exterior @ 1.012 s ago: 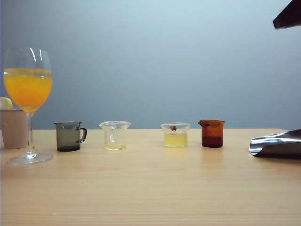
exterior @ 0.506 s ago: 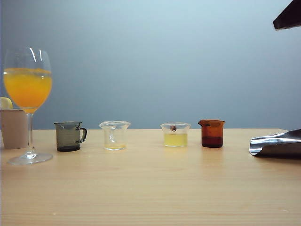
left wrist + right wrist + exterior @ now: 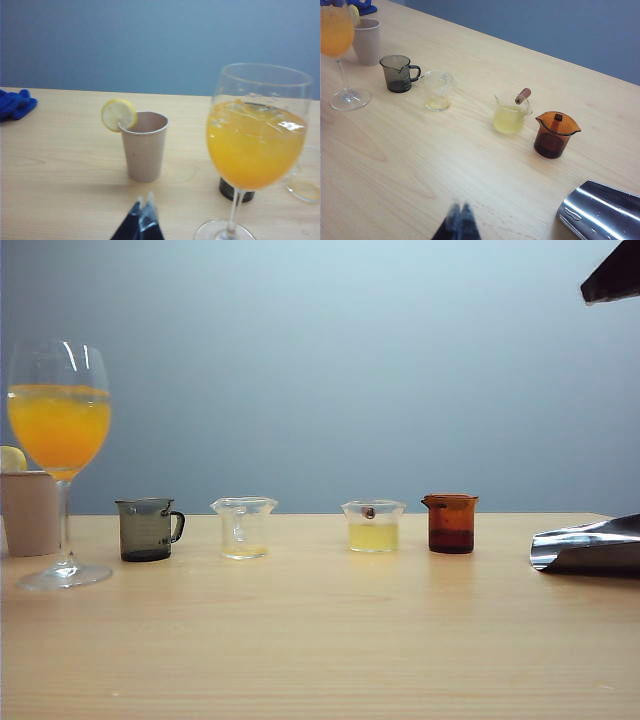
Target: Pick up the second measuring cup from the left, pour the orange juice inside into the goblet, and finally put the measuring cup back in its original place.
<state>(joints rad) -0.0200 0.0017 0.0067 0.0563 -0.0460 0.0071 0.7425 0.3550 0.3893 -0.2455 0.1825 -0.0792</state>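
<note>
The second measuring cup [image 3: 244, 527] stands upright on the table between the grey handled cup [image 3: 148, 529] and a cup of pale yellow liquid [image 3: 373, 526]. Only a thin orange film lies at its bottom [image 3: 438, 103]. The orange juice [image 3: 59, 426] fills the goblet's [image 3: 62, 540] bowl at the far left. My left gripper [image 3: 142, 204] is shut and empty, low over the table in front of the goblet [image 3: 256, 145]. My right gripper [image 3: 460, 207] is shut and empty, well short of the row of cups. Only my right gripper shows in the exterior view.
A paper cup [image 3: 145, 146] with a lemon slice [image 3: 119, 114] stands behind the goblet. A blue cloth [image 3: 15, 103] lies further off. An amber cup [image 3: 451, 523] ends the row, and a curved silver metal piece lies at the right. The dark tip of my right gripper hangs in the upper right corner.
</note>
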